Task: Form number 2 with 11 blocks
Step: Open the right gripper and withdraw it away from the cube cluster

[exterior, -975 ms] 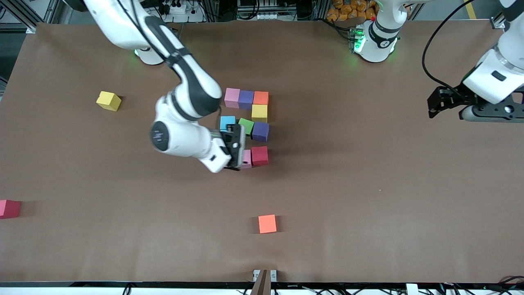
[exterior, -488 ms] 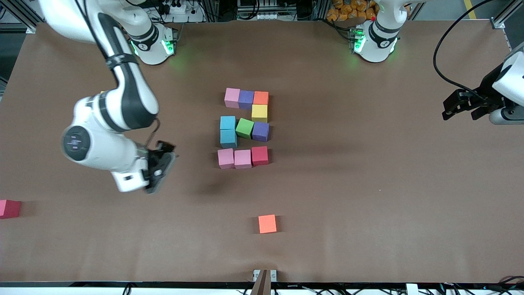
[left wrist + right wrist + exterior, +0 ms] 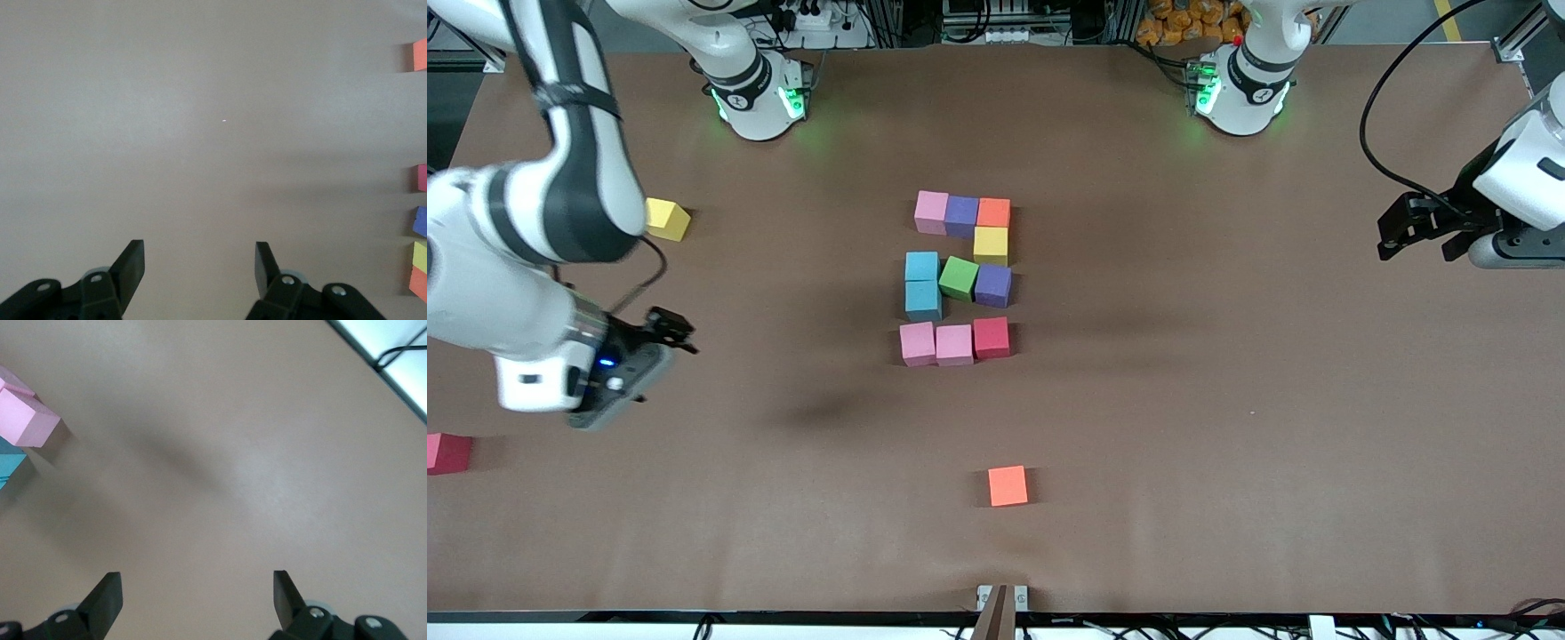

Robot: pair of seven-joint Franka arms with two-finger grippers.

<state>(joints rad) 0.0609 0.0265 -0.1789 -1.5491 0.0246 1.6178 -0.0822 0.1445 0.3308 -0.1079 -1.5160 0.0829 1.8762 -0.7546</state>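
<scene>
Eleven blocks lie together mid-table: pink (image 3: 931,212), purple (image 3: 961,215) and orange (image 3: 993,212) farthest from the camera, then yellow (image 3: 990,245). After those come blue (image 3: 921,266), green (image 3: 959,277), purple (image 3: 992,284) and blue (image 3: 923,300). Pink (image 3: 917,344), pink (image 3: 953,345) and red (image 3: 991,338) lie nearest. My right gripper (image 3: 674,331) (image 3: 195,583) hangs open and empty over bare table toward the right arm's end. In its wrist view a pink block (image 3: 27,420) shows at the edge. My left gripper (image 3: 1418,242) (image 3: 199,257) waits open and empty over the left arm's end.
Loose blocks lie apart from the group: a yellow one (image 3: 665,219) and a red one (image 3: 447,452) toward the right arm's end, and an orange one (image 3: 1008,486) nearer the camera than the group. Brown paper covers the table (image 3: 1227,400).
My right gripper has pulled away from the pink blocks and swung toward the right arm's end of the table, uncovering the group. The left gripper has shifted only slightly.
</scene>
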